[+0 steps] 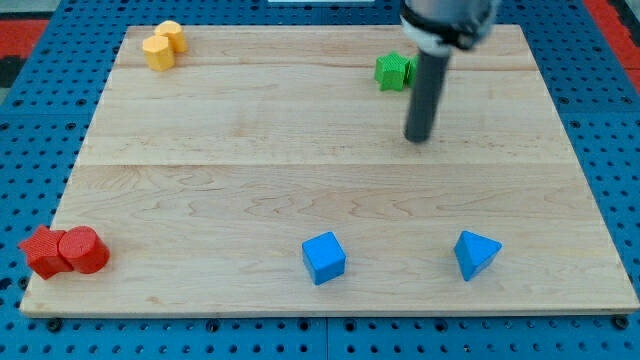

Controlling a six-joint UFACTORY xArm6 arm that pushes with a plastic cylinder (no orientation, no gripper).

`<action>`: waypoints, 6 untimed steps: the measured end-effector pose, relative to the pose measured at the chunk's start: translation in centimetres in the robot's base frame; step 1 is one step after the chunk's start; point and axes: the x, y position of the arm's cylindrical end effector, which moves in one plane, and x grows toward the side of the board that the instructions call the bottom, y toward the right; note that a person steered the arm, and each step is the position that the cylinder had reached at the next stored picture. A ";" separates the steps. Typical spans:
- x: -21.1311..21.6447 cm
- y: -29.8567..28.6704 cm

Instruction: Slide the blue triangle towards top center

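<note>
The blue triangle (475, 254) lies near the view's bottom right on the wooden board (250, 160). My tip (418, 139) is the lower end of the dark rod, in the upper right part of the board. It is well above the blue triangle and a little to its left, not touching any block. A blue cube (324, 258) lies at the bottom centre, left of the triangle.
A green block (394, 71) sits just upper left of the rod near the top edge. Two yellow blocks (162, 45) sit at the top left corner. Two red blocks (64, 251) sit at the bottom left edge. Blue pegboard surrounds the board.
</note>
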 end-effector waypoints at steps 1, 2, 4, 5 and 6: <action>9.4 7.3; 15.4 6.8; 10.4 -1.7; 7.8 -1.5; 4.0 -4.7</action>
